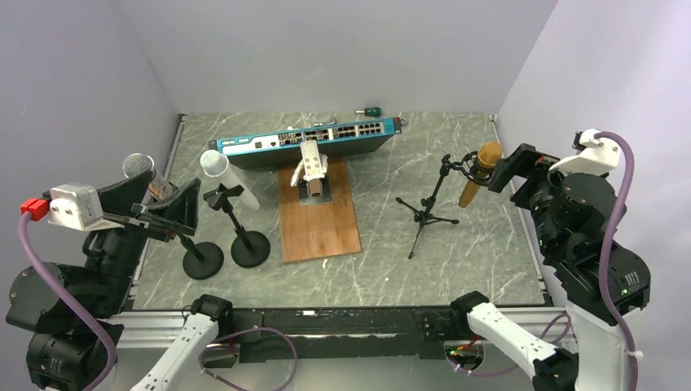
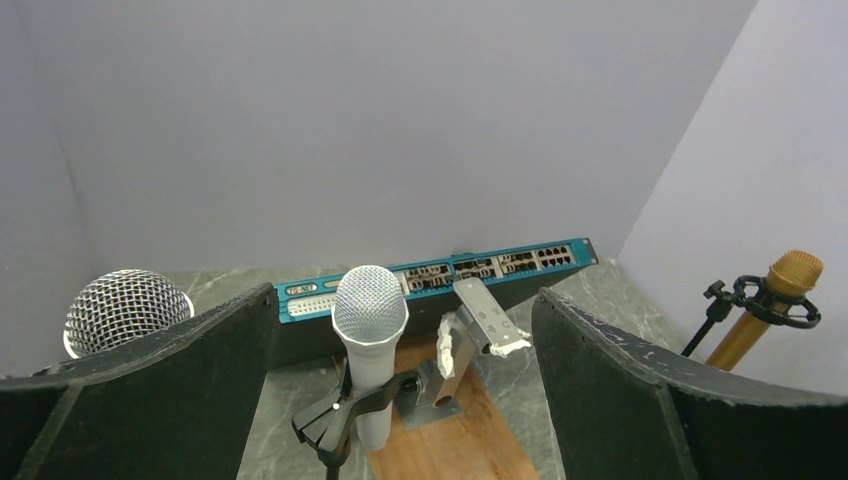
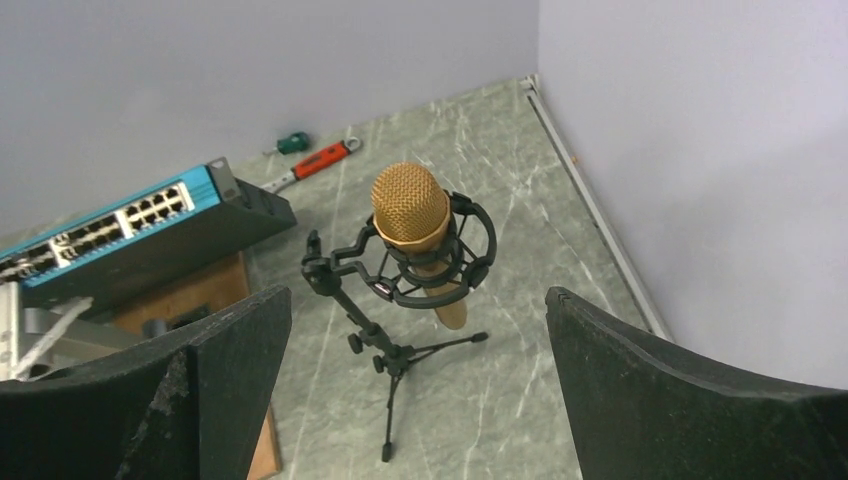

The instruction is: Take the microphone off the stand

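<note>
Standing right of centre on the marble-patterned table (image 1: 489,261): one gold microphone (image 1: 481,173), seated tilted in a black ring shock mount (image 3: 470,250) on a black tripod stand (image 1: 425,213).

Right gripper (image 1: 507,169): fingers (image 3: 640,390) spread wide, level with the gold microphone and just beside it, touching nothing.

Left gripper (image 1: 173,195): fingers (image 2: 150,400) likewise spread, holding nothing.

Silver microphone (image 2: 370,330), mesh head, white body: clipped at a slant on a round-base stand (image 1: 249,248). It shows in the gap between the left fingers but beyond them.

Second mesh-head microphone (image 1: 138,165): at the far left on a matching round base (image 1: 202,261), partly hidden behind the left finger.

Blue network switch (image 1: 310,138): lies along the rear, with rows of ports. It has a pale label at the left end of its face, the print too small to read.

Wooden board (image 1: 319,220): at centre, carrying a metal bracket (image 1: 311,171).

Green-handled screwdriver (image 1: 372,111): at the back wall. An orange-handled tool (image 3: 325,158) lies beside it.
</note>
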`<state>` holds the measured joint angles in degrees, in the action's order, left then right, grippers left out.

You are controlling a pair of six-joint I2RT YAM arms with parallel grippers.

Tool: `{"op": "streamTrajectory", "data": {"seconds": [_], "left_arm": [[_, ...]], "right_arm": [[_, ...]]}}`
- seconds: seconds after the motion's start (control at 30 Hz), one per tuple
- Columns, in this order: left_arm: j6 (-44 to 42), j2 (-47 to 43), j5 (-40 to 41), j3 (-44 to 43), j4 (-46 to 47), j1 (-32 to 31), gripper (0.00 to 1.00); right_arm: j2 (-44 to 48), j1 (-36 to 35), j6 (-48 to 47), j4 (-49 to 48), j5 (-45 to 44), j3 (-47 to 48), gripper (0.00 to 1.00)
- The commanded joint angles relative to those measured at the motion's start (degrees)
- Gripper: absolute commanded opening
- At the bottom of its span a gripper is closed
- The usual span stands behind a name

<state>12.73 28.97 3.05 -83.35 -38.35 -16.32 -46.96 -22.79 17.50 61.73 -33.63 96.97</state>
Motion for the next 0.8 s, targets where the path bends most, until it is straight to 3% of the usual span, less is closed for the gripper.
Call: {"op": "streamTrajectory", "data": {"seconds": [0.0,0.77], "left_arm": [[-1.72,0.17,-3.56,-0.19,-1.31,0.19,0.99],[-5.74,2.61,-10.58,-0.63,-7.12,0.23,0.99]], "right_arm": [[-1.02,0.19,0.65,2.21,-3.10,-2.06,1.00],[-12.20,0.88,-6.41,-10.59,-9.87,-9.06,0.99]]}}
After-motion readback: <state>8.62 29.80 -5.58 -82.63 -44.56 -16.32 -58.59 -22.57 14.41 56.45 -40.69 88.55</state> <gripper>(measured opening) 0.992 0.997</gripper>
